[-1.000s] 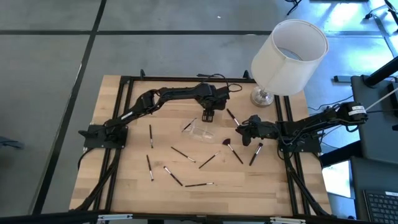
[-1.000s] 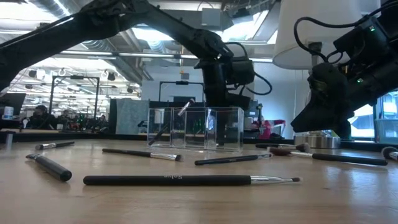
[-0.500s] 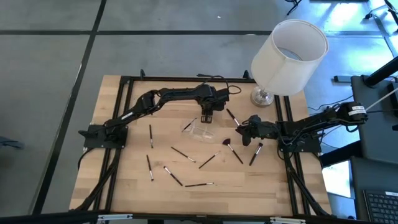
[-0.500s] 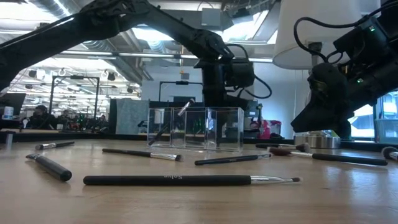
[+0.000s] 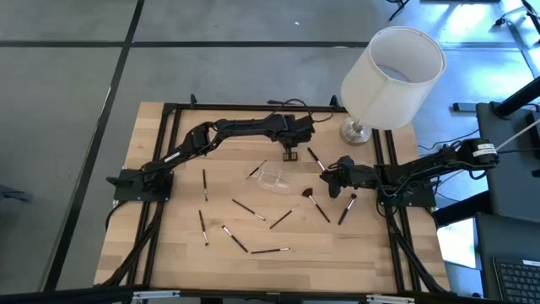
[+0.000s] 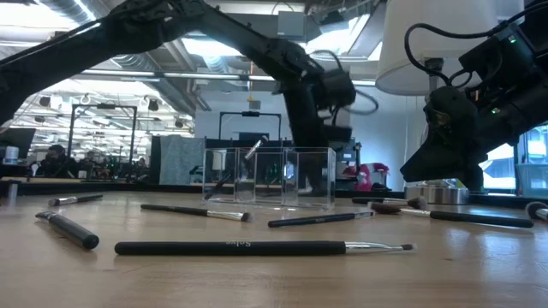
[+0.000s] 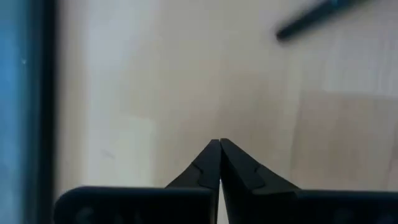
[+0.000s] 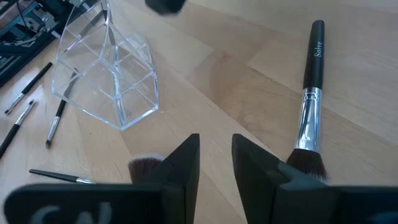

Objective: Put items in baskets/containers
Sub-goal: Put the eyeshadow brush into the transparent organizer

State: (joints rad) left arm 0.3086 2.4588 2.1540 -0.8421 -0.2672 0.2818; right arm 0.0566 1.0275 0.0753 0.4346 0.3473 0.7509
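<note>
Clear compartment tray (image 5: pixel 272 176): centre of the high view, one brush (image 5: pixel 258 167) already leaning in it, the other brushes loose on the table (image 5: pixel 169 253) below and to its left and right. Left gripper (image 5: pixel 291 155): upper centre, just above the tray, fingers clenched together and empty in its wrist view, a dark brush (image 7: pixel 323 15) at that frame's upper right. Right gripper (image 8: pixel 215 154): right of centre, fingers slightly parted, holding nothing, fan brush (image 8: pixel 309 106) just beside it. Step in hand, judged: reaching for the brush (image 5: pixel 315 159) right of the left gripper; the fingers should open before descending and close across the handle's middle. Against the earlier frames: the left gripper has shifted up and right, away from the tray; the right arm is unchanged.
</note>
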